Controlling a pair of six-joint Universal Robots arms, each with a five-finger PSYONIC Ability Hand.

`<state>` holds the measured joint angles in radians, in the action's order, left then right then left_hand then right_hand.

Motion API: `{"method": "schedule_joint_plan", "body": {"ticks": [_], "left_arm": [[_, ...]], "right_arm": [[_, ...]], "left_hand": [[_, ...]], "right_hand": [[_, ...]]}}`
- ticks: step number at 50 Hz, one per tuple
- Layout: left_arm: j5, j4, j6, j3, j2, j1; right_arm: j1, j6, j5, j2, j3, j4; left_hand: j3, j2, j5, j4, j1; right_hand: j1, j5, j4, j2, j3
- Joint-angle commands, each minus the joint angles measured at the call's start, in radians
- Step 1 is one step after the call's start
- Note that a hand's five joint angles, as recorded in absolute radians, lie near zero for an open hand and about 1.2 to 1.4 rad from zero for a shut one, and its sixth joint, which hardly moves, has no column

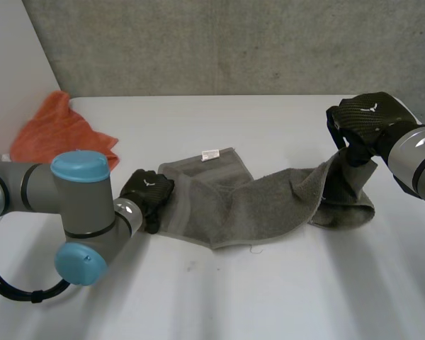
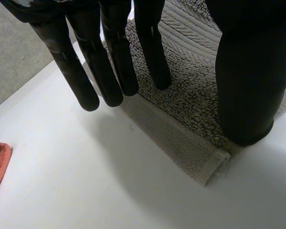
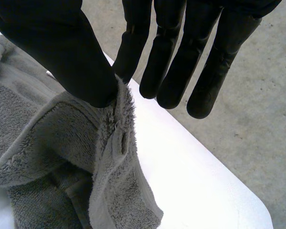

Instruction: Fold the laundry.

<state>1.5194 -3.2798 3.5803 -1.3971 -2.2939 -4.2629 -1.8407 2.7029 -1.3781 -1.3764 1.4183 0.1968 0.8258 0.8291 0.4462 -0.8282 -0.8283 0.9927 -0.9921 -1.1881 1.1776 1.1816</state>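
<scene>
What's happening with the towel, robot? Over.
Left hand open over one end of grey towel. Right hand pinches the other end, raised. Towel crumpled, not yet folded. Orange cloth lies apart, not in the way.

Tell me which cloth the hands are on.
The grey towel: the right hand pinches its raised end, the left hand is at its opposite edge. The orange cloth lies apart, untouched.

No wording can be read anywhere. The grey towel [image 1: 255,202] carries a small white tag [image 1: 210,154] on its far edge, at about 11 o'clock from the towel's middle, and its print is too small to make out. The left robot hand [image 1: 147,193] and the right robot hand [image 1: 365,120] each bear a small white emblem [image 1: 373,108] on the back, a mark rather than letters.
</scene>
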Motion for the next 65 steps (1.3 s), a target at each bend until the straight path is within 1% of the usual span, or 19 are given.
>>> {"method": "schedule_joint_plan", "body": {"ticks": [1,14,18,22,34,38,43,48,50,52,53,55,56,61,63,65], "left_arm": [[0.001,0.0,-0.005,0.015,-0.006,0.0],[-0.001,-0.003,-0.008,0.021,-0.009,0.006],[-0.001,-0.003,-0.011,0.02,-0.007,0.009],[-0.001,-0.004,-0.012,0.015,-0.001,0.014],[-0.005,-0.004,-0.011,0.0,-0.001,0.018],[-0.005,-0.004,-0.011,-0.002,-0.001,0.023],[-0.005,-0.006,-0.011,-0.007,0.002,0.031],[-0.005,-0.012,-0.009,-0.017,0.004,0.029],[-0.007,-0.014,-0.011,-0.017,0.004,0.029],[-0.008,-0.014,-0.011,-0.017,0.004,0.029],[-0.01,-0.014,-0.011,-0.017,0.004,0.029],[-0.013,-0.014,-0.011,-0.014,0.004,0.028],[-0.013,-0.014,-0.009,-0.013,0.004,0.026],[-0.005,-0.017,-0.003,-0.007,0.02,0.029],[-0.002,-0.026,-0.011,-0.007,0.06,0.029],[0.002,-0.044,-0.012,-0.022,0.141,0.018]], "right_arm": [[0.0,0.0,0.001,0.0,0.013,-0.004],[-0.002,0.0,0.001,0.0,0.025,-0.013],[-0.002,0.0,0.001,0.0,0.027,-0.013],[-0.002,-0.002,0.001,0.0,0.027,-0.011],[-0.002,-0.002,0.001,0.0,0.03,-0.011],[-0.002,-0.002,0.001,0.0,0.031,-0.011],[-0.003,-0.002,0.001,0.002,0.031,-0.011],[-0.003,-0.002,0.001,0.002,0.033,-0.013],[-0.005,-0.002,0.001,0.004,0.033,-0.011],[-0.005,-0.002,0.001,0.004,0.034,-0.013],[-0.005,-0.002,0.001,0.004,0.036,-0.013],[-0.005,-0.002,0.001,0.005,0.037,-0.013],[-0.005,-0.002,0.001,0.004,0.039,-0.013],[-0.005,-0.002,0.001,0.005,0.037,-0.013],[-0.005,-0.002,0.001,0.005,0.034,-0.011],[-0.005,-0.003,0.001,0.005,0.028,-0.011]], "left_hand": [[0.262,0.259,0.468,-0.26,-0.26],[0.239,0.236,0.444,-0.237,-0.237],[0.139,0.136,0.345,-0.137,-0.137],[0.13,0.127,0.336,-0.128,-0.128],[-0.11,-0.113,0.095,0.112,0.112],[-0.154,-0.157,0.051,0.156,0.157],[-0.151,-0.155,0.054,0.154,0.154],[-0.113,-0.117,0.092,0.116,0.116],[-0.02,-0.023,0.185,0.022,0.022],[0.109,0.106,0.314,-0.107,-0.107],[0.325,0.322,0.53,-0.323,-0.323],[0.534,0.531,0.739,-0.532,-0.532],[0.57,0.567,0.775,-0.568,-0.568],[0.57,0.567,0.776,-0.568,-0.568],[0.57,0.567,0.776,-0.568,-0.568],[0.57,0.567,0.776,-0.568,-0.568]], "right_hand": [[0.404,-0.23,-0.208,0.219,0.215],[0.404,-0.23,-0.208,0.219,0.215],[0.404,-0.23,-0.208,0.219,0.215],[0.404,-0.23,-0.208,0.219,0.215],[0.404,-0.23,-0.208,0.219,0.215],[0.404,-0.23,-0.208,0.219,0.215],[0.404,-0.23,-0.208,0.219,0.215],[0.404,-0.23,-0.208,0.219,0.215],[0.404,-0.23,-0.208,0.219,0.215],[0.404,-0.23,-0.208,0.219,0.215],[0.404,-0.23,-0.208,0.219,0.215],[0.404,-0.23,-0.208,0.219,0.215],[0.404,-0.23,-0.208,0.219,0.215],[0.404,-0.23,-0.208,0.219,0.215],[0.404,-0.23,-0.208,0.219,0.215],[0.404,-0.23,-0.208,0.219,0.215]]}}
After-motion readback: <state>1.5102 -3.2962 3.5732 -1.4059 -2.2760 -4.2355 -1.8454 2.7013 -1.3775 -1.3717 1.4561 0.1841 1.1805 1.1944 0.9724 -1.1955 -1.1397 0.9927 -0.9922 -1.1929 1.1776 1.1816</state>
